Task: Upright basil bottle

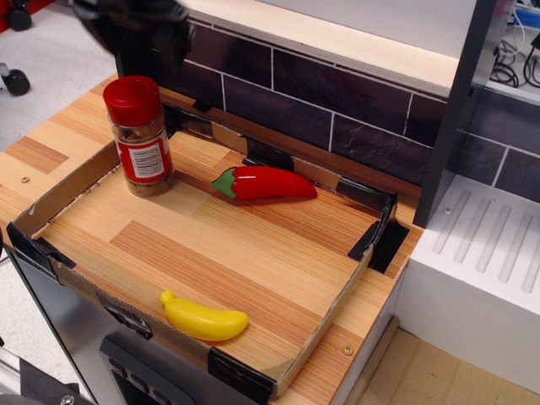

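Note:
The basil bottle (139, 135) is a clear spice jar with a red cap, a red-and-white label and brownish contents. It stands upright and free in the far left corner of the cardboard tray (72, 181). My gripper (150, 52) is a dark, motion-blurred shape above and behind the bottle, near the tiled wall. It is apart from the bottle, holds nothing and looks open.
A red chili pepper (266, 182) lies in the tray to the right of the bottle. A yellow banana (205, 318) lies at the tray's front edge. A dark tiled wall (337, 101) runs behind the tray. A white ribbed rack (489, 245) stands at the right.

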